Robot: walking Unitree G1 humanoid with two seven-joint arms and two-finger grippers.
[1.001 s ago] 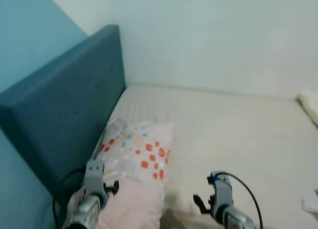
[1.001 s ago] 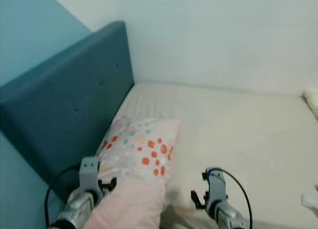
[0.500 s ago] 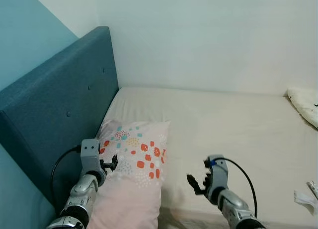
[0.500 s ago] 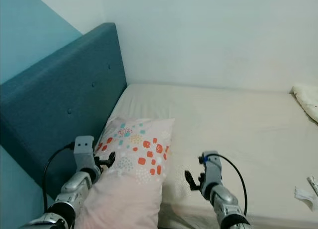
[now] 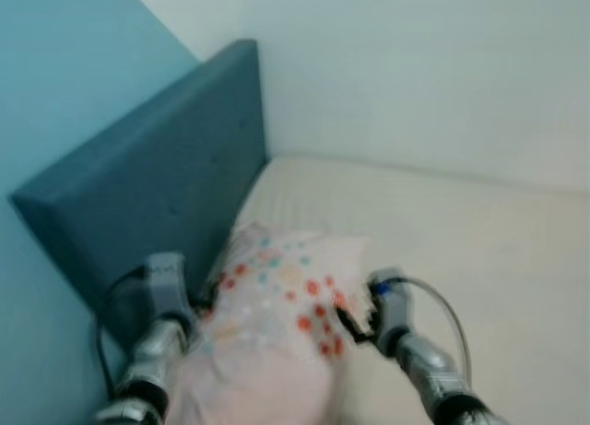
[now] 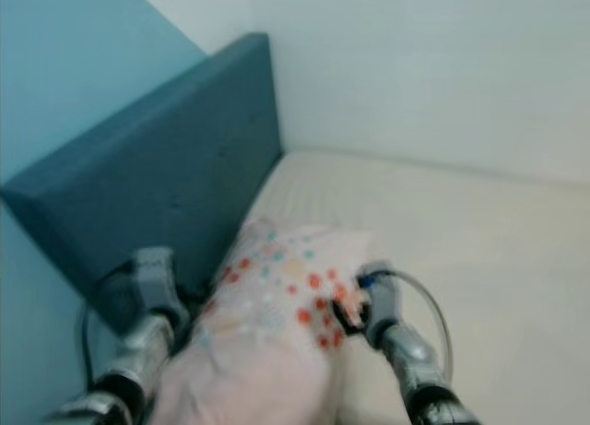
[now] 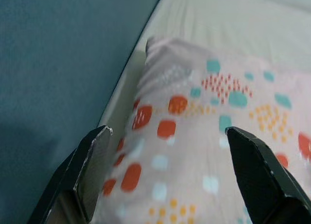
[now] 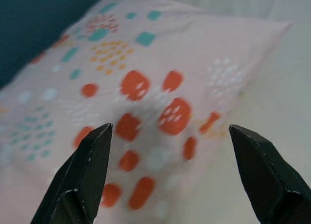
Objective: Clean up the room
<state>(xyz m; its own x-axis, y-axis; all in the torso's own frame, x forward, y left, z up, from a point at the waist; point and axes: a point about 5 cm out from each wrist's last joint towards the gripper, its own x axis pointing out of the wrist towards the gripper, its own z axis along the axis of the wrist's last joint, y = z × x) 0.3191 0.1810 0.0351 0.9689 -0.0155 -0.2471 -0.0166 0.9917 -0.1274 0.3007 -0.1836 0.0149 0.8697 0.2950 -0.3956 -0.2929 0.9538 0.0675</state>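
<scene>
right hand (image 8: 165,175) now against pillow (image 5: 286,314), mattress beside

A: Where do the two eye views look from?

B: From the head, high up, facing forward and down over the bed (image 5: 461,231). Both are blurred and share one scene: the blue headboard (image 5: 157,176) around 10 o'clock, the spotted pillow (image 5: 286,305) near 6 o'clock, the white wall (image 5: 415,65) at 12.

A: And the wrist views?

B: Each looks along its own two black fingers from very close. The left wrist view faces the pillow (image 7: 204,131) where it meets the headboard (image 7: 58,59); the right wrist view faces the pillow's (image 8: 141,83) other side, mattress beyond.

A: What do all four share?

B: The pillow, with headboard at its edge.
</scene>
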